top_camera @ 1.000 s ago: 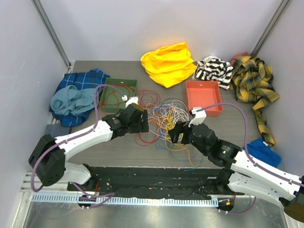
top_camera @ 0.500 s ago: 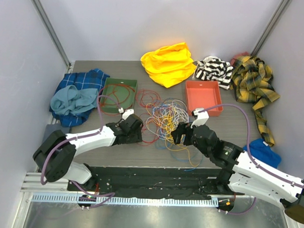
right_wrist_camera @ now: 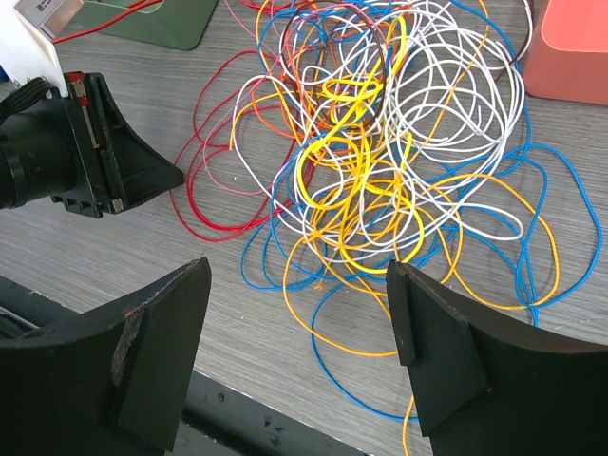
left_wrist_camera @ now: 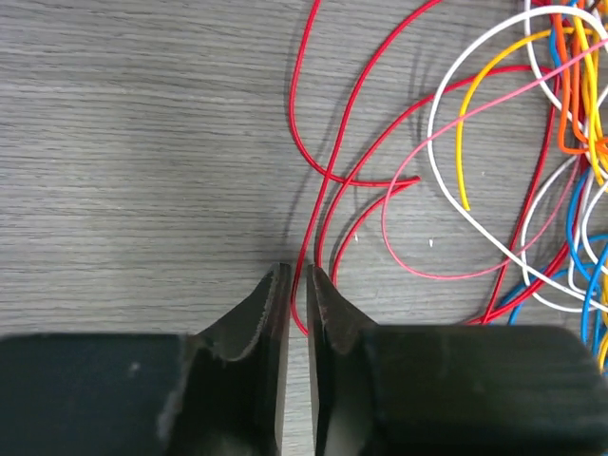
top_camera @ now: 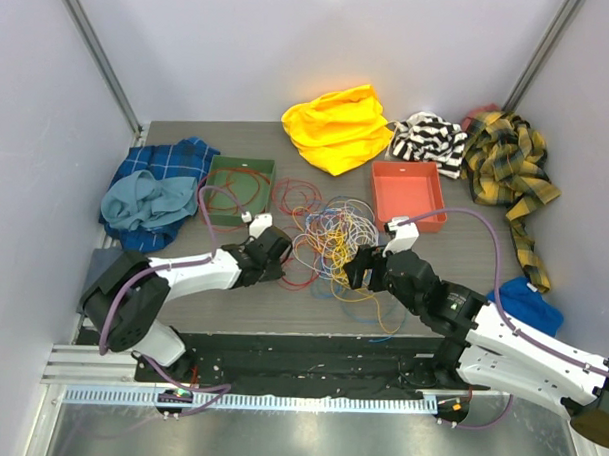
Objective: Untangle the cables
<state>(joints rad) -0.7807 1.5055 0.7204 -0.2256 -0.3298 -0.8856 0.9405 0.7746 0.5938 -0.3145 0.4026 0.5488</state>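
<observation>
The cables (top_camera: 334,234) lie as one tangle of red, yellow, white, orange and blue loops at mid-table, and they fill the right wrist view (right_wrist_camera: 380,161). My left gripper (top_camera: 282,255) sits low at the tangle's left edge. In its wrist view its jaws (left_wrist_camera: 299,271) are nearly together, pinching a thin red cable (left_wrist_camera: 306,190) that runs between the tips. My right gripper (top_camera: 351,270) hovers at the tangle's near-right side. It stands wide open (right_wrist_camera: 296,275) above blue and yellow loops and holds nothing.
A green tray (top_camera: 242,160) with a red wire in it stands back left, an orange tray (top_camera: 378,191) back right. Cloths ring the table: blue ones (top_camera: 151,193) left, yellow (top_camera: 338,127), striped (top_camera: 428,140) and plaid (top_camera: 507,160) at the back, blue (top_camera: 527,301) right.
My left gripper has drawn back and down to the tangle's left edge and closed from open onto a red cable. The right arm has hardly moved.
</observation>
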